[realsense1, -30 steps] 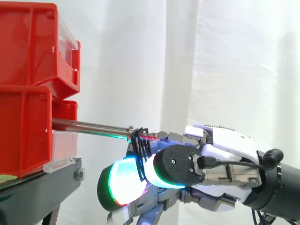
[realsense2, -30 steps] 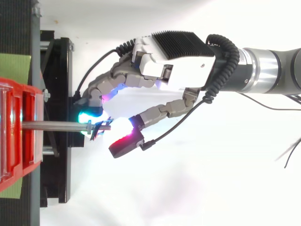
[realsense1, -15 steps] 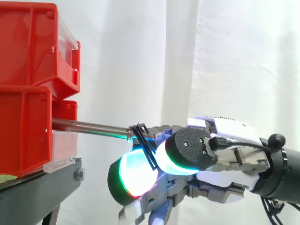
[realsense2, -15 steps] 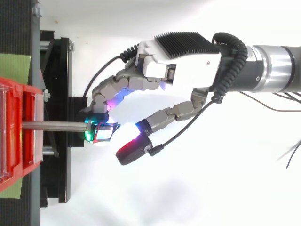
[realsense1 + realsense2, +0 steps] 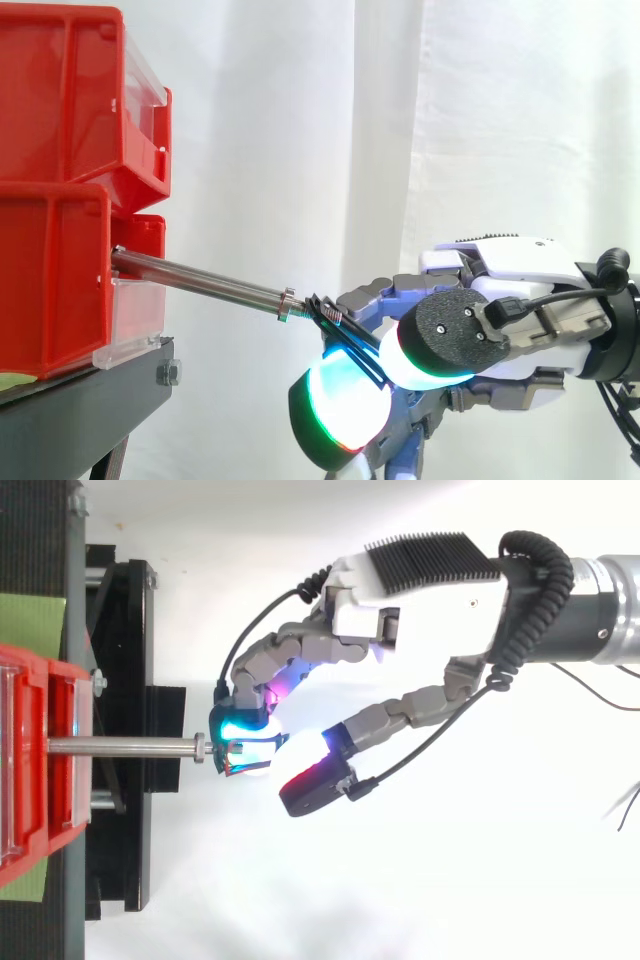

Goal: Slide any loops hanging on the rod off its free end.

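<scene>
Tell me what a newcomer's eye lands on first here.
The robot hand with its glowing white-green fingertips, low at the right of the side view, pinching thin black loops at the free end of the slim steel rod. Next, the stacked red plastic bins at left, from which the rod juts.

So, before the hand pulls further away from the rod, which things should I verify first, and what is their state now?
1. Hand holds the loops: ok, they are pinched between its fingertips.
2. Loops past the free end of the rod: cannot tell; in both views they sit right at its tip.
3. Rod level: not ok; in the side view it slopes down toward its free end, perhaps under the pull.
4. Loops in one bundle: ok, bunched together and tilted.
5. Bins seated on the stand: ok.
</scene>
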Motion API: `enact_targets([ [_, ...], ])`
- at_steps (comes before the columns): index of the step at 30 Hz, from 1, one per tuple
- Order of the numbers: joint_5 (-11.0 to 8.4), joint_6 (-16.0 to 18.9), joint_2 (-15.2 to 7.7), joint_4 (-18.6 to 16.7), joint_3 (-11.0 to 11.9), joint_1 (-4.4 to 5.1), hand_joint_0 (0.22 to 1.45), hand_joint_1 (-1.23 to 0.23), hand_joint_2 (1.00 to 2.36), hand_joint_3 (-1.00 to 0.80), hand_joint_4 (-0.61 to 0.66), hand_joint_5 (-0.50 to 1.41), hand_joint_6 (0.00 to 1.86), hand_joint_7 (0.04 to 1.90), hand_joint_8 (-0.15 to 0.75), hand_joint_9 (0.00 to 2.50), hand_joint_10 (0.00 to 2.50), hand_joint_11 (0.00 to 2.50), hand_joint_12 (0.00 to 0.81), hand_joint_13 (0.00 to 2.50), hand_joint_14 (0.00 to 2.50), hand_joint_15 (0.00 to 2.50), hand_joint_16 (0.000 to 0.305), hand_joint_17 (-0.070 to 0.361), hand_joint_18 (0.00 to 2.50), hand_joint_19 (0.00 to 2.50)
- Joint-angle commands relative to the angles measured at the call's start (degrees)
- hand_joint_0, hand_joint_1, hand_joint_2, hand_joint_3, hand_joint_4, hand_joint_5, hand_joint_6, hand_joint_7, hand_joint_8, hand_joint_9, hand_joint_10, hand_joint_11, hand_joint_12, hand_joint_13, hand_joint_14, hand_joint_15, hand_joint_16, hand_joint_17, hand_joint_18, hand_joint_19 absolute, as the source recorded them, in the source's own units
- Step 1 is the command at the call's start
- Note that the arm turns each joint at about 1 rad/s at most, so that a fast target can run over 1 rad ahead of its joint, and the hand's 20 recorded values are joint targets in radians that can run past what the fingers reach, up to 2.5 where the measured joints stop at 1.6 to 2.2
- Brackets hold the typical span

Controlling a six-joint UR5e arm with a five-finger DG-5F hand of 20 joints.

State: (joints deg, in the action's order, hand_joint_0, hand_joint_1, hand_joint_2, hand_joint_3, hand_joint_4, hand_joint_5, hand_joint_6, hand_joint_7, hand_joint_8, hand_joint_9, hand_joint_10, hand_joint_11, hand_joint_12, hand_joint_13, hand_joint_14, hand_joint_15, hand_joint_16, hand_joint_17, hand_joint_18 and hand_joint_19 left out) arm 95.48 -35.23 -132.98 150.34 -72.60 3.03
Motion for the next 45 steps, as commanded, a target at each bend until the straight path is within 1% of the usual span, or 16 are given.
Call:
enact_targets([
  [1, 0.06, 0.25, 0.97, 3.38, 0.0, -0.13, 0.61, -0.66, 1.02, -0.17, 0.13, -0.21, 0.87, 0.9, 0.303, 0.81, 0.01, 0.28, 0.293, 0.85, 0.01, 0.15, 0.047, 0.105, 0.96, 0.4],
  [4, -0.12, 2.36, 2.2, 6.98, 0.0, -0.13, 0.61, -0.67, 1.02, -0.17, 0.13, -0.21, 0.87, 0.9, 0.301, 0.81, 0.01, 0.29, 0.294, 0.85, 0.01, 0.15, 0.047, 0.105, 0.96, 0.4],
  [5, -0.12, 2.36, 2.2, 6.98, 0.0, -0.13, 0.61, -0.68, 1.02, -0.17, 0.12, -0.21, 0.87, 0.9, 0.301, 0.81, 0.01, 0.29, 0.293, 0.86, 0.0, 0.15, 0.047, 0.106, 0.96, 0.4],
  [6, -0.73, 4.82, 2.82, 8.56, 0.0, -0.04, 0.61, -0.68, 1.02, -0.17, 0.12, -0.21, 0.87, 0.9, 0.299, 0.81, 0.01, 0.28, 0.293, 0.86, 0.01, 0.15, 0.047, 0.105, 0.96, 0.41],
  [7, -1.0, 5.7, 3.08, 9.09, 0.0, -0.04, 0.61, -0.68, 1.02, -0.17, 0.12, -0.21, 0.87, 0.9, 0.3, 0.81, 0.01, 0.29, 0.293, 0.86, 0.01, 0.15, 0.047, 0.106, 0.96, 0.4],
  [8, -1.79, 7.98, 3.7, 10.94, 0.0, 0.04, 0.61, -0.68, 1.02, -0.17, 0.13, -0.21, 0.87, 0.9, 0.299, 0.81, 0.01, 0.3, 0.293, 0.86, 0.01, 0.15, 0.047, 0.105, 0.96, 0.41],
  [9, -2.23, 8.86, 4.13, 12.34, 0.0, 0.13, 0.61, -0.68, 1.02, -0.18, 0.13, -0.21, 0.87, 0.9, 0.3, 0.81, 0.01, 0.29, 0.294, 0.86, 0.01, 0.15, 0.047, 0.105, 0.96, 0.4],
  [12, -3.28, 9.12, 5.28, 14.8, 0.0, 0.31, 0.62, -0.68, 1.02, -0.19, 0.13, -0.21, 0.87, 0.9, 0.3, 0.81, 0.01, 0.29, 0.295, 0.86, 0.01, 0.15, 0.047, 0.105, 0.96, 0.4],
  [13, -3.28, 9.12, 5.28, 14.8, 0.0, 0.31, 0.62, -0.68, 1.02, -0.19, 0.13, -0.21, 0.87, 0.9, 0.3, 0.81, 0.01, 0.29, 0.294, 0.86, 0.0, 0.15, 0.047, 0.106, 0.96, 0.4],
  [14, -4.51, 9.39, 6.51, 17.0, 0.0, 0.4, 0.62, -0.69, 1.02, -0.2, 0.13, -0.21, 0.87, 0.9, 0.3, 0.81, 0.01, 0.29, 0.295, 0.86, 0.01, 0.15, 0.047, 0.105, 0.96, 0.4],
  [16, -4.69, 9.48, 6.95, 17.62, 0.0, 0.48, 0.62, -0.7, 1.02, -0.2, 0.13, -0.21, 0.87, 0.89, 0.298, 0.81, 0.01, 0.29, 0.295, 0.86, 0.01, 0.15, 0.047, 0.105, 0.96, 0.4],
  [19, -5.74, 11.15, 7.74, 19.73, 0.0, 0.48, 0.62, -0.72, 1.02, -0.21, 0.13, -0.21, 0.87, 0.89, 0.295, 0.8, 0.01, 0.29, 0.294, 0.86, 0.01, 0.15, 0.047, 0.105, 0.96, 0.4],
  [20, -6.1, 11.94, 7.83, 20.17, 0.0, 0.57, 0.62, -0.73, 1.02, -0.21, 0.13, -0.21, 0.87, 0.89, 0.295, 0.8, 0.01, 0.29, 0.293, 0.86, 0.01, 0.15, 0.047, 0.105, 0.96, 0.4],
  [24, -8.12, 18.18, 8.27, 23.59, 0.0, 0.92, 0.63, -0.74, 1.02, -0.23, 0.13, -0.21, 0.87, 0.88, 0.293, 0.8, 0.01, 0.29, 0.294, 0.86, 0.01, 0.15, 0.046, 0.104, 0.97, 0.4],
  [35, -9.08, 25.3, 8.27, 26.84, 0.0, 1.71, 0.64, -0.76, 1.02, -0.31, 0.14, -0.21, 0.87, 0.88, 0.288, 0.81, 0.01, 0.29, 0.286, 0.87, 0.01, 0.16, 0.046, 0.103, 0.98, 0.4],
  [45, -9.08, 27.76, 8.35, 28.16, 0.09, 1.98, 0.61, -0.68, 1.01, -0.39, 0.12, -0.19, 0.86, 0.93, 0.292, 0.83, 0.01, 0.29, 0.288, 0.87, 0.01, 0.16, 0.046, 0.104, 0.97, 0.4],
])
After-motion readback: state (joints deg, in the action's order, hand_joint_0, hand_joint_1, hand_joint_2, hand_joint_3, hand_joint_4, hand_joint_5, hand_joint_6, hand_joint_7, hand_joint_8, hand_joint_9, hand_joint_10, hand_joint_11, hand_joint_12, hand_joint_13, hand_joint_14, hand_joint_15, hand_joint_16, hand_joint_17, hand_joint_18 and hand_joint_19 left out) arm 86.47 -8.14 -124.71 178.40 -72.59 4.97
